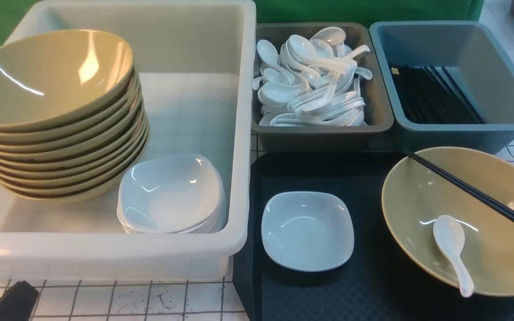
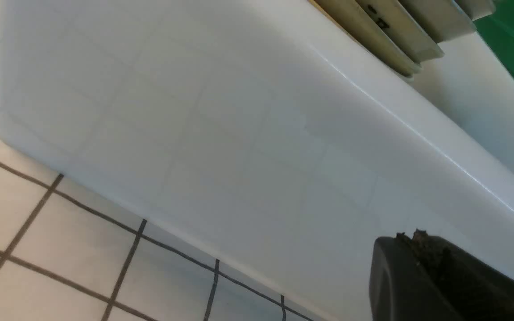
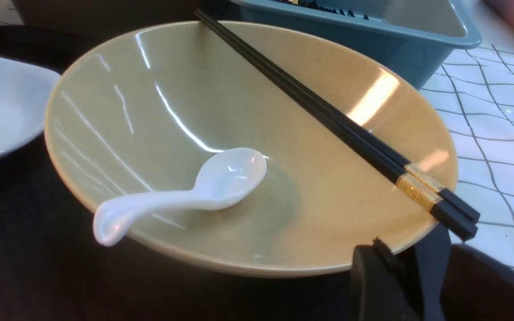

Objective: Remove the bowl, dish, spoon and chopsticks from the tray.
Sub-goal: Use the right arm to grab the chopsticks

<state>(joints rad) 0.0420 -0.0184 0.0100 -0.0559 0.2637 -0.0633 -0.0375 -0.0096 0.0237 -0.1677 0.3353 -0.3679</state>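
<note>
The left gripper (image 2: 417, 254) sits closed and empty beside the big white plastic tub (image 1: 243, 133), whose wall fills its wrist view; rightward, the small glossy white square dish (image 1: 307, 231) lies on the black diamond-textured rectangular tray (image 1: 328, 294); beside it stands the wide olive-yellow glossy bowl (image 1: 498, 258), short white soup spoon (image 1: 449, 238) inside, two long black chopsticks (image 1: 475, 194) across its rim; only the right wrist view shows the right gripper (image 3: 431, 272), jaws partly apart, empty, near that rim.

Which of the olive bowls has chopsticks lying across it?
The lone bowl on the black tray, with a spoon inside; the other bowls sit stacked in the white tub.
</note>
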